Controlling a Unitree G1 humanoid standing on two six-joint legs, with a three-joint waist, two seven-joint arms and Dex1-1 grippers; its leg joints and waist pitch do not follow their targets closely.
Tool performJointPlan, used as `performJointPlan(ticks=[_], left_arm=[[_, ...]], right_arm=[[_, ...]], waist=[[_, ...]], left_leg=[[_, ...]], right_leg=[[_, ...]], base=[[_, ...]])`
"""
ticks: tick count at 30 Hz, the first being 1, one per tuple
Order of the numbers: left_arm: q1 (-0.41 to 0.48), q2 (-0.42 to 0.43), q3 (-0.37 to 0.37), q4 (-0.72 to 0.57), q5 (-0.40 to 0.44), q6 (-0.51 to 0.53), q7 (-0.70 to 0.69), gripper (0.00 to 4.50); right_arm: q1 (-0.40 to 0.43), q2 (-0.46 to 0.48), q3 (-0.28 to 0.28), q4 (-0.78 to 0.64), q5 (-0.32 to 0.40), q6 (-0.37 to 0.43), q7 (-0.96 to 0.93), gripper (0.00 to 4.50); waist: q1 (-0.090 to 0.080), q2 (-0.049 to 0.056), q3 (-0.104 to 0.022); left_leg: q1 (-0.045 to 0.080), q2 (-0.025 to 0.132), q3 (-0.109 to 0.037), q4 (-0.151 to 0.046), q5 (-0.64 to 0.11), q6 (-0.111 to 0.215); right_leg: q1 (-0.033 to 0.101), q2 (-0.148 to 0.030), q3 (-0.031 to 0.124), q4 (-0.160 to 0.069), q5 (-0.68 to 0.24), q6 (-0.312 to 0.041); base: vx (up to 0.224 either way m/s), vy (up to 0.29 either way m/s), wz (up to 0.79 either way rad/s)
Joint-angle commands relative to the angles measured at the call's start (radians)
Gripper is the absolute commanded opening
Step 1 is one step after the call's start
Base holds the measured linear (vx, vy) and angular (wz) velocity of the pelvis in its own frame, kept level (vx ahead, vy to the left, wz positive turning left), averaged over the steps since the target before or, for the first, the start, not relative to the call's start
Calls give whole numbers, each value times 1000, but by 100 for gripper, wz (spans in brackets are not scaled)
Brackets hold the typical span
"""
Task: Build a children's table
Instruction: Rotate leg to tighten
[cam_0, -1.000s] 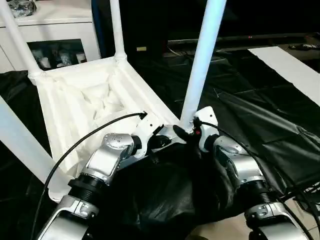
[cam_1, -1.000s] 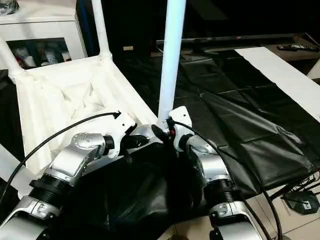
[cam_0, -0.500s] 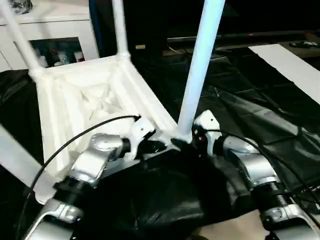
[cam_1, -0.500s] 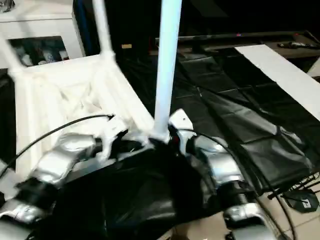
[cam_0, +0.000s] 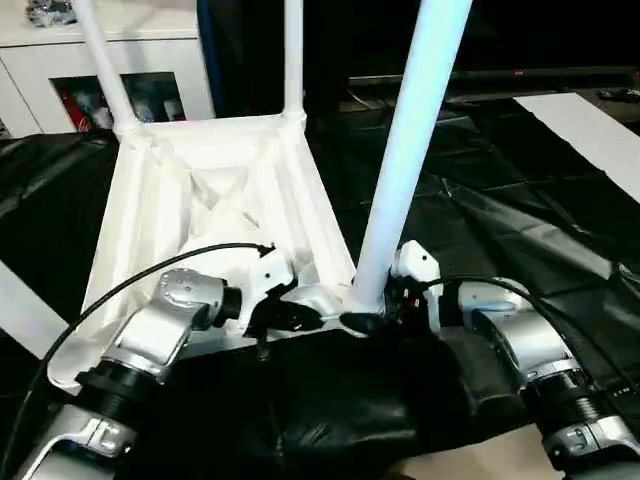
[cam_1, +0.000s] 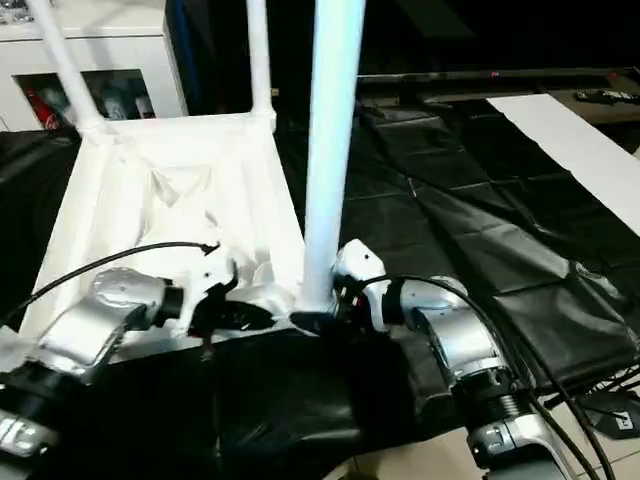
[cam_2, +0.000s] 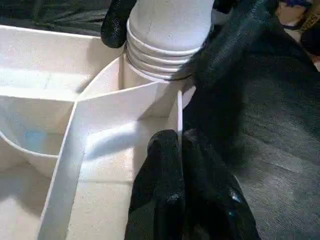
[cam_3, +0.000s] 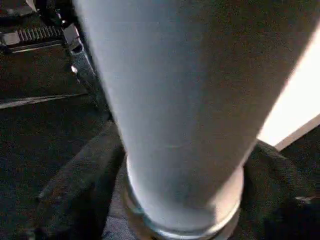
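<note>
Leg number 4 getting seated in the near corner

Tabletop (cam_0: 215, 190) has swung round on the black sheet (cam_0: 520, 200). Left gripper (cam_2: 182, 165) pinched shut on its rim, right gripper (cam_0: 372, 318) wrapped around the leg (cam_0: 405, 170) base at that socket.

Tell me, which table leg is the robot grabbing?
The near leg, the big one standing between the arms. The right gripper clasps its base; the other legs stand at the other corners, untouched.
</note>
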Motion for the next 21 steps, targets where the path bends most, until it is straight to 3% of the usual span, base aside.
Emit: performJointPlan(ticks=[1,9,11,14,17,19,21], left_arm=[[-2,-19,-34,-33,-24,-2,-28,0],[-9,-39,-22,-15,-14,-7,13,0],[-28,-68,-5,18,3,-16,80,0],[-73,-124,18,82,33,-11,198,0],[-118,-178,20,144,73,12,312,0],[-135,-205,25,165,81,24,358,0],[-153,-239,32,185,89,36,407,0]], right_arm=[[7,11,24,-30,15,12,31,314],[22,33,26,-34,36,35,19,272],[23,75,-5,-28,60,52,-31,270],[10,149,-38,36,29,29,-188,269],[-19,223,-58,132,-30,30,-385,268],[-31,249,-61,160,-53,34,-459,268],[-45,282,-72,185,-74,49,-538,268]], waist=[[-1,4,-60],[0,4,-61],[0,4,-58],[-3,2,-56],[-17,0,-51],[-21,-1,-51],[-24,3,-52]], left_leg=[[28,94,-43,-87,-149,51],[30,93,-43,-86,-161,36],[30,93,-43,-88,-170,34],[31,92,-44,-90,-215,4],[32,88,-54,-94,-302,-48],[31,89,-55,-95,-318,-52],[33,89,-56,-95,-327,-53]], right_leg=[[34,-70,48,-57,-66,-288],[34,-71,49,-59,-83,-282],[32,-69,49,-61,-93,-282],[28,-73,51,-70,-171,-269],[22,-76,49,-84,-337,-223],[19,-76,51,-90,-377,-196],[16,-74,51,-91,-369,-193]], base=[[0,0,0],[0,0,0],[0,0,0],[0,0,0],[0,0,0],[0,0,0],[0,0,0]])
